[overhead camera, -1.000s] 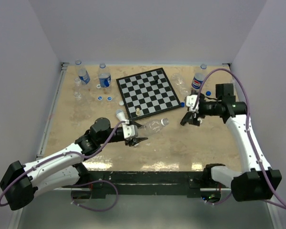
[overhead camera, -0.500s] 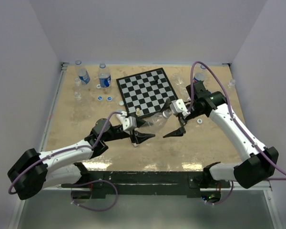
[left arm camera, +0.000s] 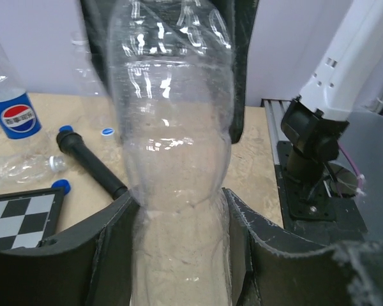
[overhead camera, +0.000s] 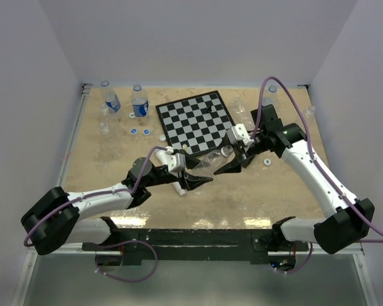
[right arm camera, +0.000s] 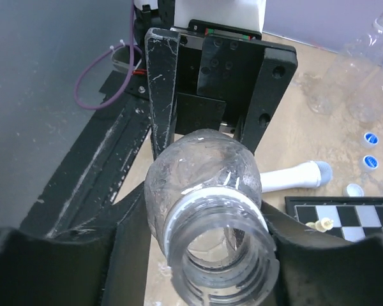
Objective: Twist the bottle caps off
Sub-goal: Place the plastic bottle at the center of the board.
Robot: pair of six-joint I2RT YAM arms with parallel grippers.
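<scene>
The bottle [left arm camera: 179, 159] is clear, the chessboard [overhead camera: 198, 124] black-and-white chequered, the loose bottle caps [overhead camera: 134, 131] blue, the table [overhead camera: 108, 159] mottled tan.

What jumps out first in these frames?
A clear bottle sits between the two arms, just in front of the chessboard, clamped around its body by the left end effector. The right end effector has its fingers on either side of the neck. The right wrist view shows the mouth wide open, threads bare, with no cap on it.
</scene>
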